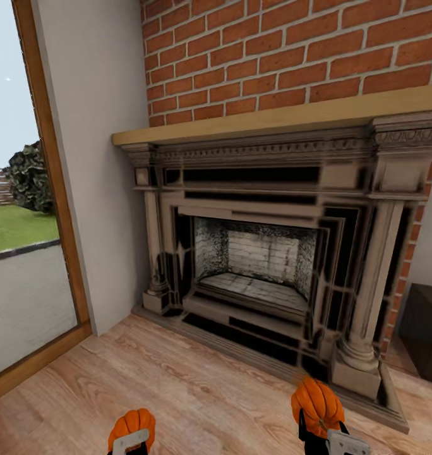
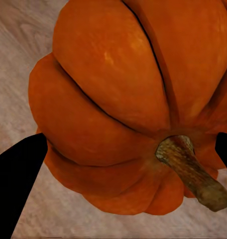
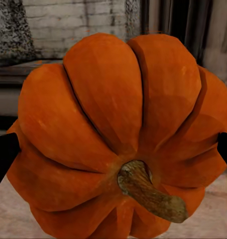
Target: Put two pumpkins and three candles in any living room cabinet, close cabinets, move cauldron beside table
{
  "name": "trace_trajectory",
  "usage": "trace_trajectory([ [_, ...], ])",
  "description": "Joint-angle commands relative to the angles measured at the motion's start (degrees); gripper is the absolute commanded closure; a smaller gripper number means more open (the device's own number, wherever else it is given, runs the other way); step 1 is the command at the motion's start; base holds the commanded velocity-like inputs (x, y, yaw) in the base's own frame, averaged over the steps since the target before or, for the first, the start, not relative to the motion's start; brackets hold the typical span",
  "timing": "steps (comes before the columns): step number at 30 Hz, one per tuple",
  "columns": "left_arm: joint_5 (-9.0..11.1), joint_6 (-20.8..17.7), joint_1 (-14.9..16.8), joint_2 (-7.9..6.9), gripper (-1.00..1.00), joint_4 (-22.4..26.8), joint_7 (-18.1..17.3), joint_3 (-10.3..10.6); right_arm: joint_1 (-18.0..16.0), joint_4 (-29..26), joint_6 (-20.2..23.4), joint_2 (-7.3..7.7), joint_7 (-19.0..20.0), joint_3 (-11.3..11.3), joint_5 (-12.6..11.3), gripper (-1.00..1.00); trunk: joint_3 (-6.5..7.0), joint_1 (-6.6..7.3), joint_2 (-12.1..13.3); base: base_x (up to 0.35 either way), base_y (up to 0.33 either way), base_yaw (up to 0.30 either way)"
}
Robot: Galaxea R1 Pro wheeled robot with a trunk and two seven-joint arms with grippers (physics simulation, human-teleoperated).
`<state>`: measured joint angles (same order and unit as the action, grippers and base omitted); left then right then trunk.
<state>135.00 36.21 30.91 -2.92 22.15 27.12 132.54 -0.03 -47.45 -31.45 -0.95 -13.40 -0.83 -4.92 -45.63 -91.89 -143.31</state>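
Observation:
Each gripper carries one orange ribbed pumpkin. In the head view my left gripper is shut on a pumpkin at the bottom edge, left of centre. My right gripper is shut on the other pumpkin, low at the right, in front of the fireplace hearth. The left wrist view has its pumpkin close up with a brown stem, over wood floor, between dark fingers. The right wrist view has its pumpkin with the firebox behind it. The candles and the cauldron are out of view.
A large stone fireplace with a wooden mantel stands straight ahead against a red brick wall. A tall window with a wooden frame is at the left. A dark brown wooden unit peeks in at the right edge. Wood floor lies between me and the hearth.

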Motion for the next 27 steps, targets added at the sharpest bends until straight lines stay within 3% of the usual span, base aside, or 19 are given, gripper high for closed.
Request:
trace_trajectory([
  [1,0.00,-0.25,0.12,-0.01,1.00,0.19,0.35,0.39,-0.03,0.40,-0.21,0.02,0.10,-0.05,-0.27,1.00,0.19,0.04,-0.02,0.000,0.000,-0.271],
  [4,0.00,-5.99,0.12,-0.02,1.00,-0.86,-0.59,0.17,-0.05,3.67,-0.26,0.03,0.12,0.28,-0.34,1.00,0.85,0.12,0.02,0.000,0.000,-0.272],
  [8,0.00,-8.53,0.12,0.77,1.00,-2.26,-2.36,0.10,-0.06,5.94,-0.28,0.06,0.13,0.50,-0.44,1.00,1.72,0.27,0.18,0.000,0.000,-0.271],
  [13,0.00,-9.01,0.12,1.18,1.00,-2.65,-2.99,-0.05,-0.06,5.89,-0.49,0.22,0.13,0.48,-2.61,1.00,2.41,1.37,2.18,0.000,0.000,-0.188],
  [22,0.00,-9.14,0.12,1.45,1.00,-2.24,-2.95,0.00,-0.06,5.82,-1.51,-0.13,0.15,-0.90,-1.86,1.00,3.94,3.34,5.79,0.000,0.000,-0.020],
  [27,0.00,-9.22,0.12,1.51,1.00,-2.14,-2.96,0.00,-0.06,5.86,-1.59,-0.26,0.12,-0.92,-1.96,1.00,4.84,4.44,7.80,0.000,0.000,-0.210],
])
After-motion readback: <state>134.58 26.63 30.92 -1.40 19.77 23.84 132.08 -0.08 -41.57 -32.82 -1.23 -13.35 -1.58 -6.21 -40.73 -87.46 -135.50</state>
